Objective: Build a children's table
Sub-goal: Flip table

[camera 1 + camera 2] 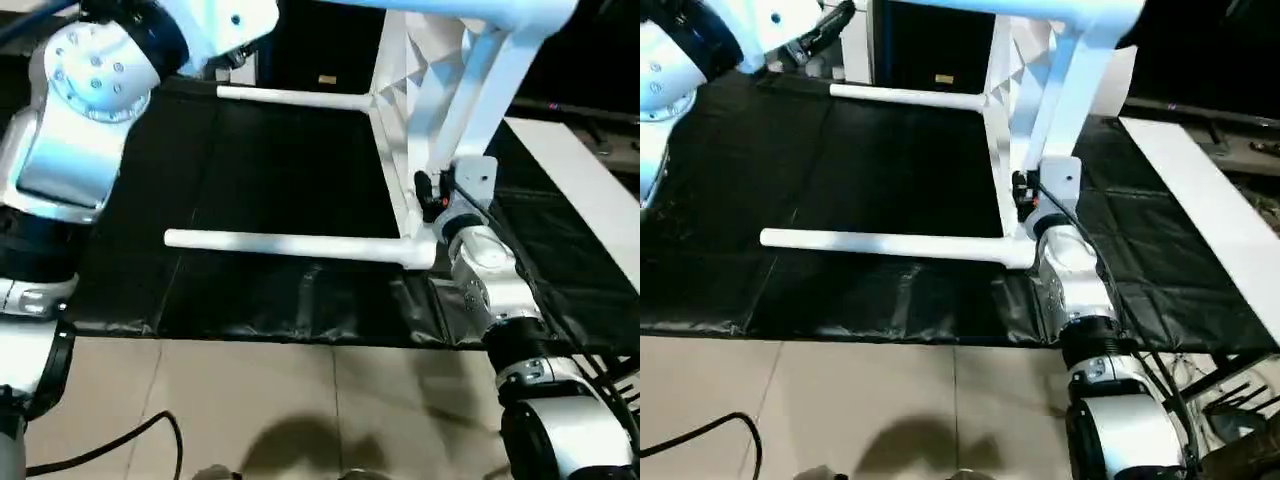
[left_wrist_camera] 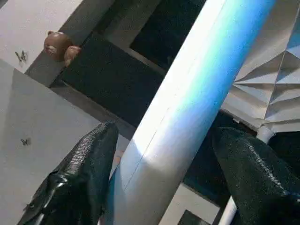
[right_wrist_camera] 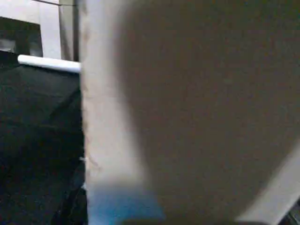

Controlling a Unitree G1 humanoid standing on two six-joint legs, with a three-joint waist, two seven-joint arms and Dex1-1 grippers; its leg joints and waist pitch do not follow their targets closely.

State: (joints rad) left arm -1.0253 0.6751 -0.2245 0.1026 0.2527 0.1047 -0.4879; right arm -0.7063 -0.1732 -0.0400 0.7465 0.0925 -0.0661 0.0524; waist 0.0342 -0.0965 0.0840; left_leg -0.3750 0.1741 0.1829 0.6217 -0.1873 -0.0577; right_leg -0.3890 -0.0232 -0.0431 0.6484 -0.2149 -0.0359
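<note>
The robot's silver right forearm (image 1: pixel 490 275) reached forward from the near edge, its right tool (image 1: pixel 432 193) set against the lower end of the table top's slanting near edge (image 1: pixel 480 90); whether its fingers were apart or clamped could not be told. The children's table top (image 1: pixel 400 110) stood on its edge on a black mat (image 1: pixel 280 180) spread over a worktable above the tiled floor (image 1: pixel 250 400), its ribbed underside facing the robot's left. Two legs lay level above the mat, pointing left: the nearer leg (image 1: pixel 290 246) and the farther leg (image 1: pixel 295 97). A third leg (image 2: pixel 187 108) ran between the left tool's fingers (image 2: pixel 84 173), which stood apart on either side of it, one just beside the tube, the other well clear. A white board (image 1: pixel 590 200) lay along the mat's right side. A black cable (image 1: pixel 110 445) trailed over the tiles.
</note>
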